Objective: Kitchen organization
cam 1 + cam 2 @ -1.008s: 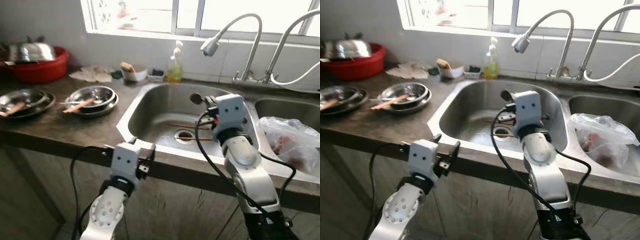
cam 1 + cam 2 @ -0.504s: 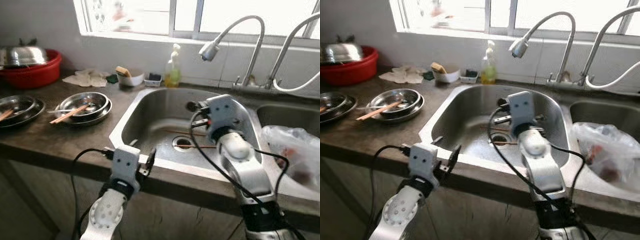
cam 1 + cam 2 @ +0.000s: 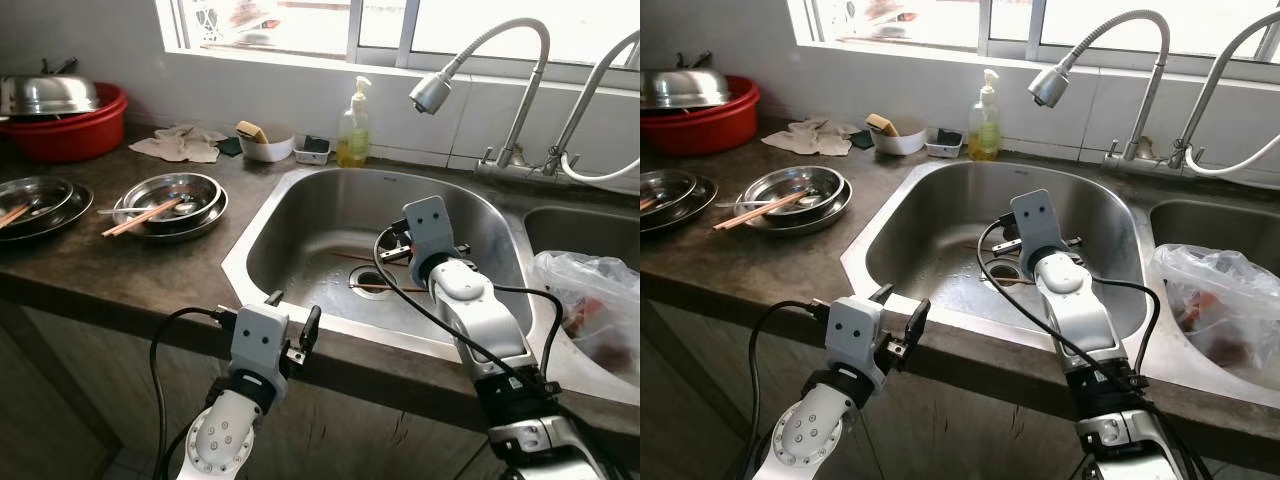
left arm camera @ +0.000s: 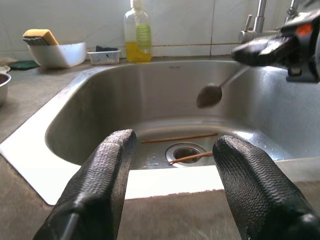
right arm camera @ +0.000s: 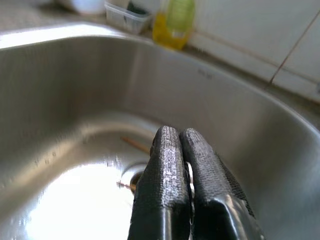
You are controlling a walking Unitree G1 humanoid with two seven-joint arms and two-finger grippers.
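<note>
My right gripper (image 3: 394,250) reaches down into the left sink basin (image 3: 300,215), above the drain. Its fingers (image 5: 167,165) are pressed together. From the left wrist view, a dark metal spoon (image 4: 210,95) hangs from them by its handle, bowl downward. Two wooden chopsticks (image 4: 180,137) lie on the sink floor by the drain (image 4: 186,150). My left gripper (image 4: 170,165) is open and holds nothing. It hovers at the counter's front edge (image 3: 200,300), facing the sink.
Steel bowls with chopsticks (image 3: 170,195) and more steel plates (image 3: 35,195) sit on the counter to the left. A red basin (image 3: 70,135) stands behind them. A soap bottle (image 3: 352,125), a sponge bowl (image 3: 265,142), faucets (image 3: 500,90) and a plastic bag (image 3: 590,300) ring the sink.
The view has shifted as I moved. My right gripper has gone lower and further into the basin with the spoon. The left gripper stays open by the counter edge.
</note>
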